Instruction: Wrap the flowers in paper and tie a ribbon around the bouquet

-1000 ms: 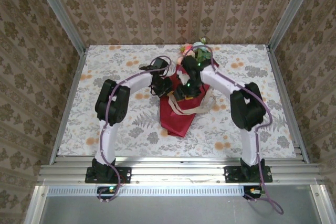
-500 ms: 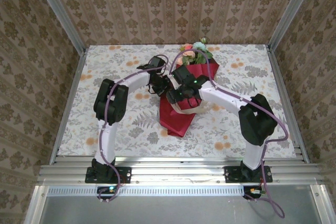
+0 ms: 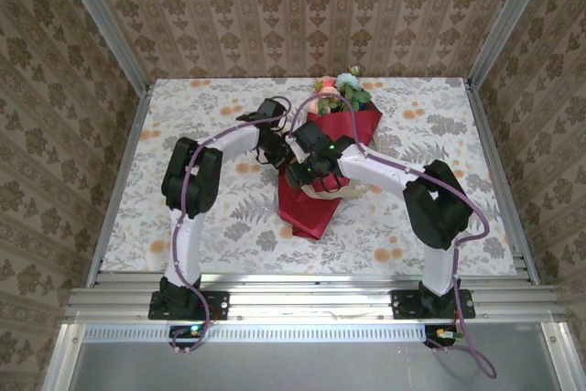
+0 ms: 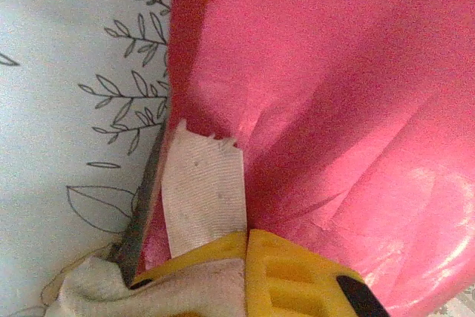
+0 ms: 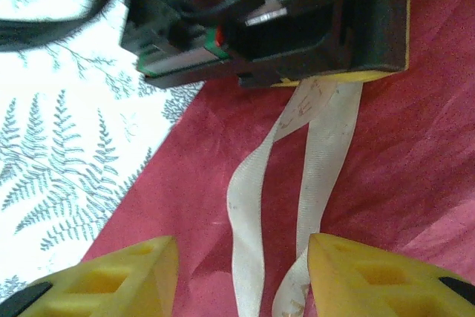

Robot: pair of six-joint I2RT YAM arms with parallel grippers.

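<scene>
The bouquet lies in the middle of the table as a red paper [image 3: 314,206] cone, tip toward me. The flowers [image 3: 337,91] poke out of its far, wide end. My left gripper [image 3: 280,150] sits at the cone's left edge. In the left wrist view its yellow fingers [image 4: 297,272] are shut on the cream ribbon [image 4: 204,191], whose frayed end sticks out over the paper [image 4: 334,102]. My right gripper [image 5: 241,280] hovers open above the cone [image 5: 185,183]. Two strands of ribbon [image 5: 326,146] run between its fingers up to the left gripper's jaws.
A floral tablecloth [image 3: 211,217] covers the table, with room on both sides of the cone. Metal frame rails [image 3: 311,304] run along the near edge and up the sides. Wallpapered walls close in the back and both flanks.
The right arm has shifted slightly left over the cone's middle, and its jaws have narrowed somewhat. The left gripper has stayed shut on the ribbon.
</scene>
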